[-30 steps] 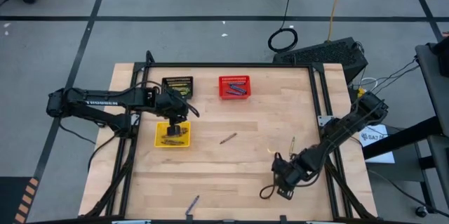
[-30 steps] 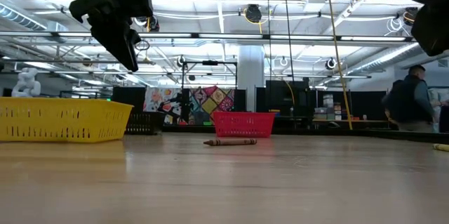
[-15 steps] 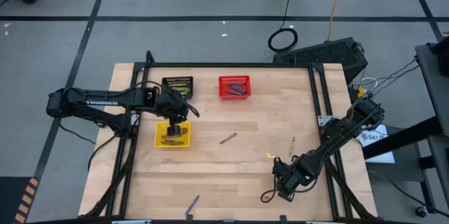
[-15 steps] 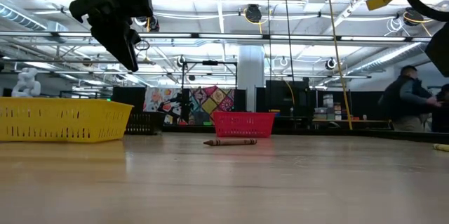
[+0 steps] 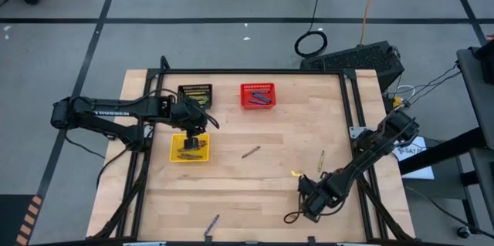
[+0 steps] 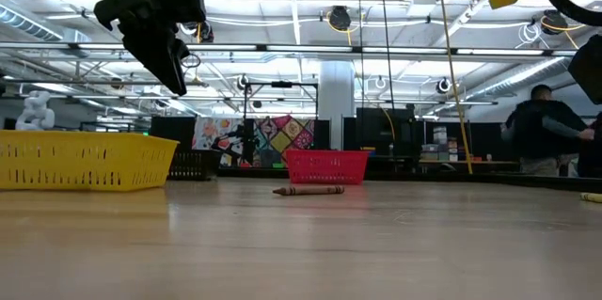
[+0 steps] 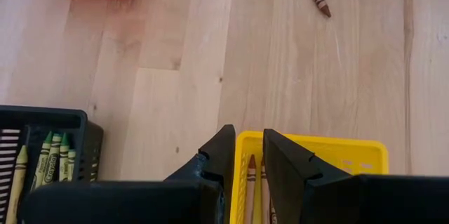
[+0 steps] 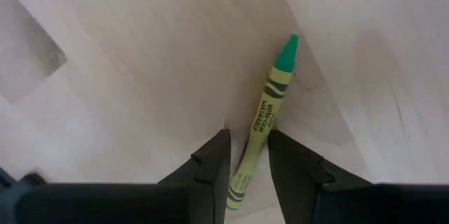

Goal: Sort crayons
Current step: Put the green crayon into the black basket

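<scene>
A green crayon (image 8: 265, 115) lies flat on the wooden table, and my right gripper (image 8: 247, 150) hangs open over it near the table's near right, pointing down; its two fingers stand either side of the crayon's blunt end, apart from it. In the high view my right gripper (image 5: 307, 200) hides this crayon. My left gripper (image 7: 247, 147) hangs open above the yellow basket (image 7: 316, 145), which holds brown-orange crayons. Loose on the table lie a brown crayon (image 5: 250, 152), another green crayon (image 5: 321, 157) and a blue crayon (image 5: 212, 221).
A black basket (image 5: 194, 93) with green crayons and a red basket (image 5: 257, 96) with blue crayons stand at the table's far side. A dark frame (image 5: 351, 107) runs around the table's edges. People move in the room behind (image 6: 546, 131).
My right gripper has sunk toward the table and drifted slightly toward the near edge, tipping more steeply downward. Its finger gap is unchanged. My left arm has kept still.
</scene>
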